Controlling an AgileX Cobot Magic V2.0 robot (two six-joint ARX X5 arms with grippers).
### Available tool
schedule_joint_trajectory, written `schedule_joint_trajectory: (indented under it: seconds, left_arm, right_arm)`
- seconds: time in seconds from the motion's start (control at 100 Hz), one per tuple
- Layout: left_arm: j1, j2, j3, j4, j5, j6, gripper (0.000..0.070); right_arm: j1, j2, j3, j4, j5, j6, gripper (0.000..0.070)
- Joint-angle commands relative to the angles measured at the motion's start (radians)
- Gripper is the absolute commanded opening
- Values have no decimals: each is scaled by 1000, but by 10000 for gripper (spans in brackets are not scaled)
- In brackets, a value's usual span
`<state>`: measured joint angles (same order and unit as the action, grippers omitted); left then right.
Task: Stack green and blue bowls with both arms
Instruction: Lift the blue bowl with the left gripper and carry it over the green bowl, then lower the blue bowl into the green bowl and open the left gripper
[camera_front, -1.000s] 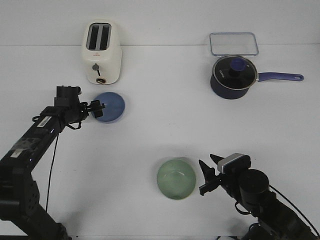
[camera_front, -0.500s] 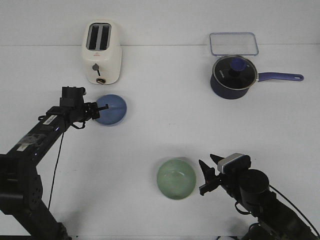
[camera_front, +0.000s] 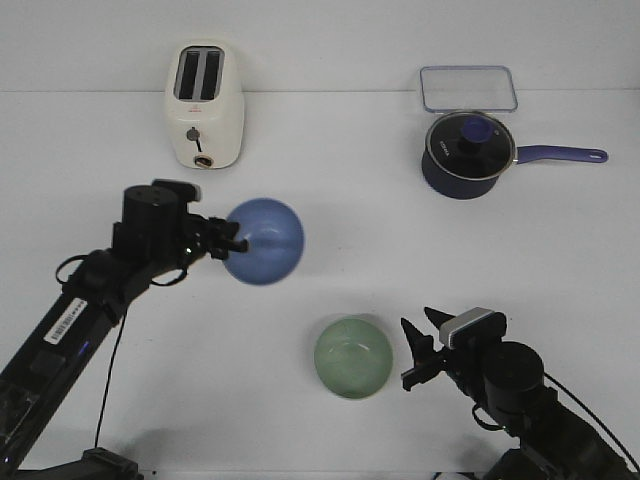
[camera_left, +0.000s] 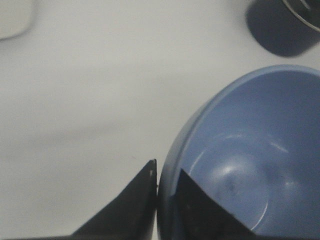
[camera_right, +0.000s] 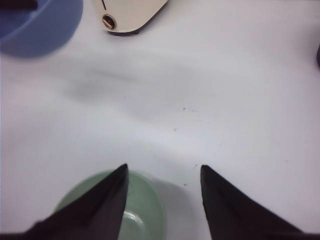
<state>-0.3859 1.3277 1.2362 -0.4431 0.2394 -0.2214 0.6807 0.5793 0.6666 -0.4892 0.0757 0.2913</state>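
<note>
My left gripper (camera_front: 234, 243) is shut on the rim of the blue bowl (camera_front: 265, 241) and holds it in the air, left of the table's middle. In the left wrist view one finger is inside the blue bowl (camera_left: 250, 165) and one outside its rim, at my left gripper (camera_left: 167, 172). The green bowl (camera_front: 352, 357) stands on the table at the front centre. My right gripper (camera_front: 420, 352) is open just to its right. In the right wrist view my right gripper (camera_right: 164, 171) has one finger over the green bowl (camera_right: 142, 212).
A cream toaster (camera_front: 203, 104) stands at the back left. A dark navy saucepan (camera_front: 466, 154) with a lid and a long handle is at the back right, with a clear box (camera_front: 467, 88) behind it.
My left gripper has lifted the blue bowl off the table and carried it right and toward the front. The right arm and the green bowl have not moved.
</note>
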Motion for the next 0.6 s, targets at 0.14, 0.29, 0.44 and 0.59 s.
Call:
schedule_joint_trajectory:
  seconds: [0.14, 0.29, 0.44, 0.59]
  left_arm:
    - [-267, 35, -103, 32, -52, -56, 9]
    - [-390, 76, -140, 91, -102, -83, 9]
    - [-447, 144, -140, 130, -105, -98, 9]
    - [-474, 195, -140, 135, -105, -105, 11]
  right_arm:
    - [9, 4, 8, 15, 4, -26, 306]
    - [9, 4, 8, 15, 4, -32, 306]
    - [9, 4, 8, 17, 4, -31, 306]
    - [9, 4, 8, 16, 5, -31, 306]
